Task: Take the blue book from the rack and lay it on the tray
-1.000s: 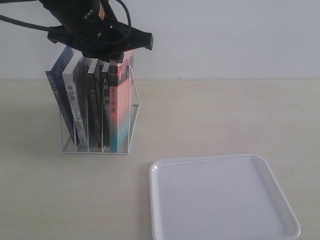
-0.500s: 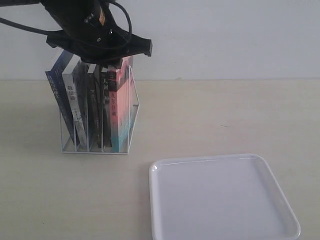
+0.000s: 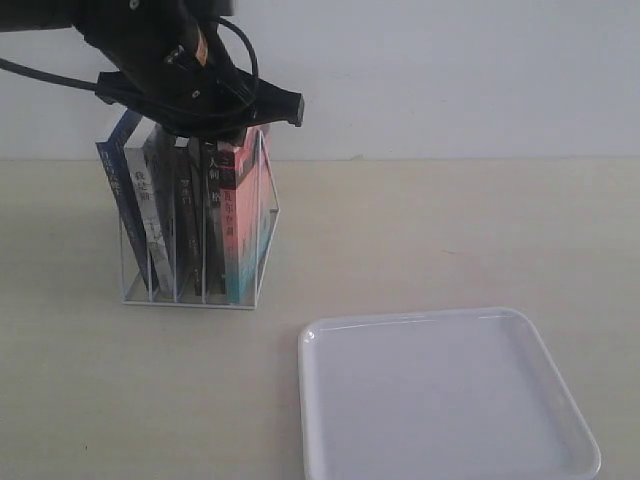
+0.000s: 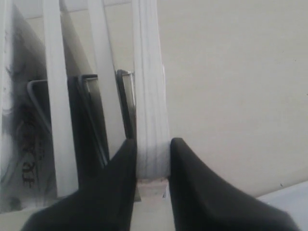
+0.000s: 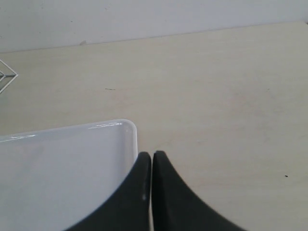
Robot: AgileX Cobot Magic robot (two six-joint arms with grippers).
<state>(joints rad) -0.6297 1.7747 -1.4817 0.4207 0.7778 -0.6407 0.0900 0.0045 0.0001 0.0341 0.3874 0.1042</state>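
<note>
At the end of the small white wire rack (image 3: 268, 215) nearest the flat white plastic tray (image 3: 440, 318), I saw my left gripper (image 4: 153, 143) pinching the top edge of the pink-and-teal-spined book (image 3: 240, 210), while the thin dark blue book (image 3: 112, 185) leaned to the left at the opposite end, and my right gripper (image 5: 152, 156) was closed, empty.

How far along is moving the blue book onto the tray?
Done: nothing; the flat white plastic tray is bare. In hand: the left pincer is shut on an end book in the white wire rack, seemingly pink-and-teal-spined, not the dark blue book. Left: lifting, carrying, laying down.
</note>
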